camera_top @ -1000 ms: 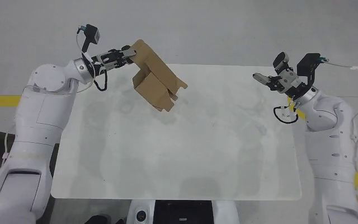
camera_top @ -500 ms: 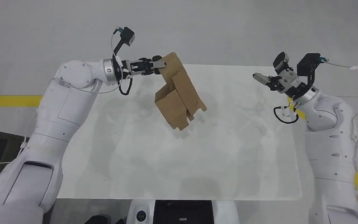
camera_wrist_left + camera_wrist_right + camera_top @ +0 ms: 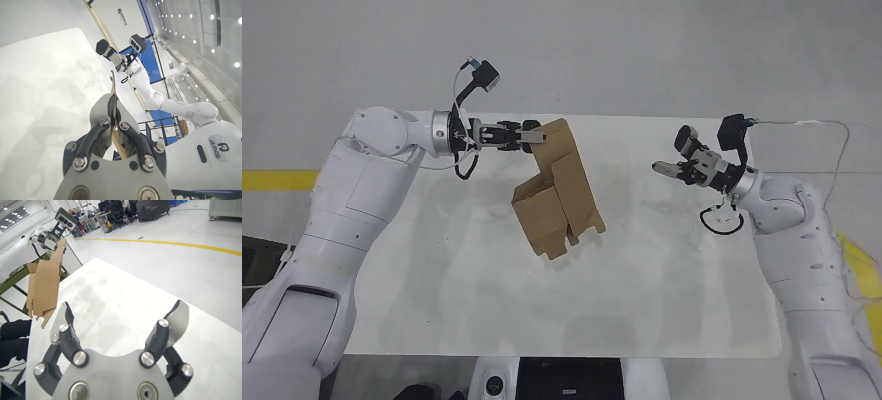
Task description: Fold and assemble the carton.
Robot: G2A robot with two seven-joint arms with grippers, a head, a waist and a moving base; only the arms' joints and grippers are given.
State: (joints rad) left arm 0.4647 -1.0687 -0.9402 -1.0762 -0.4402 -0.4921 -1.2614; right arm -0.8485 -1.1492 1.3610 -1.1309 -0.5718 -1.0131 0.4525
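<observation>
Pinches the carton (image 3: 557, 195) by the edge of one top flap in the left gripper (image 3: 537, 133), with jaws closed down to the cardboard's thickness, and hangs it tilted, not yet squared up, over the middle of the table (image 3: 642, 300). Holds the right gripper (image 3: 662, 168) spread wide, with nothing in it, over the table's right side. Risks, probably, a slip or a torn flap from so thin a hold — and a swinging carton meeting the right fingers off-line, creasing a panel instead of opening it.
</observation>
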